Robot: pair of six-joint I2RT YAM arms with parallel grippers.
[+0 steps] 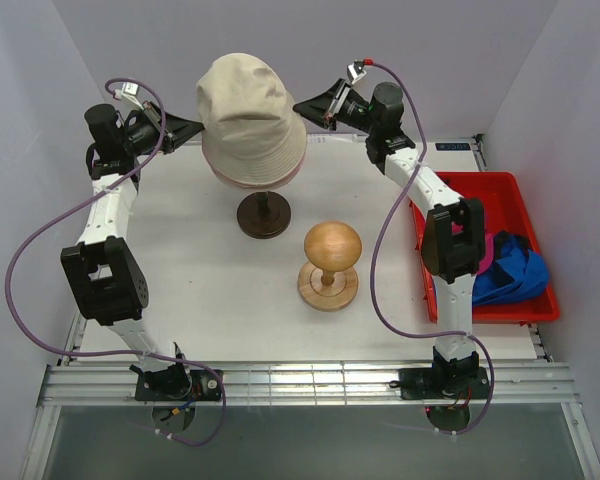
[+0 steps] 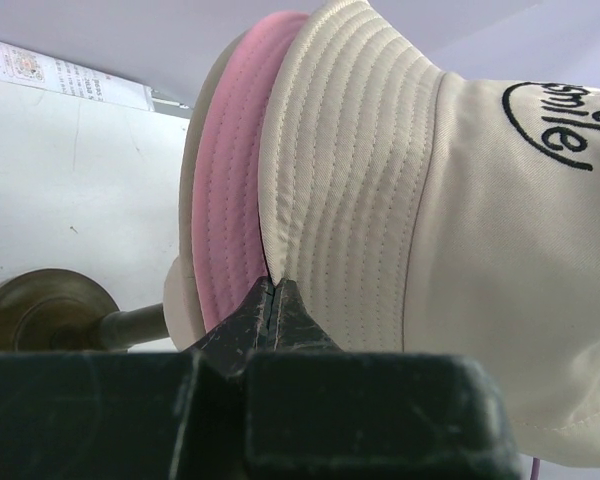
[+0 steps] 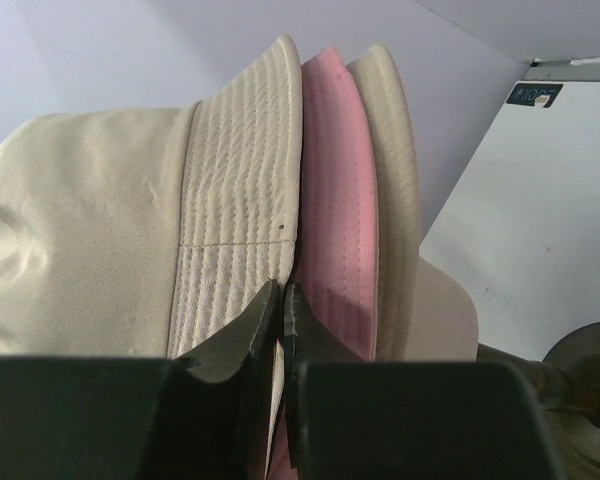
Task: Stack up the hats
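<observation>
Pale lilac walls enclose a white bench (image 1: pixel 180 255). Near the middle of its far edge, the beige bucket hat (image 1: pixel 250 110) is seen from above, set over the light pink bucket hat (image 1: pixel 242 183) on a dark brown stand (image 1: pixel 263 216); only a thin pink rim is shown there. More is revealed by the wrist views — the pink brim lies directly under the beige one, with a further tan edge beyond it whose nature cannot be told. The left gripper (image 2: pixel 275 298) is clenched on the beige brim's edge, and the right gripper (image 3: pixel 281 298) is pinched on the same brim's opposite side. Only overhead are the red tray (image 1: pixel 525 185) at the right edge, the blue cap (image 1: pixel 515 275) and magenta cap (image 1: pixel 488 252) piled inside it, and a wooden head form (image 1: pixel 332 245) near the centre shown.
</observation>
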